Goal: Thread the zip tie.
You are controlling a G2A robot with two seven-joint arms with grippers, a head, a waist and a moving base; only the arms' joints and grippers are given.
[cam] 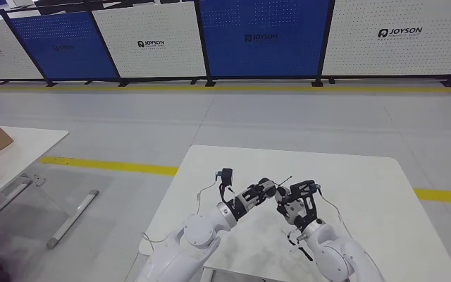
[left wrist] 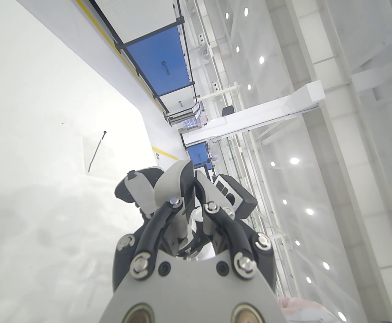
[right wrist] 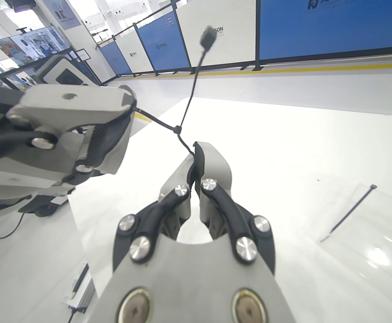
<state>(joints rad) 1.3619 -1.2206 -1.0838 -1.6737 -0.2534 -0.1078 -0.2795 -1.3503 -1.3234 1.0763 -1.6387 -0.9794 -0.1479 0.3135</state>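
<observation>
Lighting: bright, even, from round ceiling lamps [left wrist: 294, 160] overhead. Glare: white table [left wrist: 46, 101] washed out to near featureless in the left wrist view. Shadows: few, weak, soft-edged. Distortion: wide-angle bending of straight wall panels [right wrist: 321, 27] toward wrist-view edges.

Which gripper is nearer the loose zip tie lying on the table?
Right. The right gripper hangs above the table beside the loose zip tie; the left gripper sits beyond it, on the far side from the tie.
</observation>
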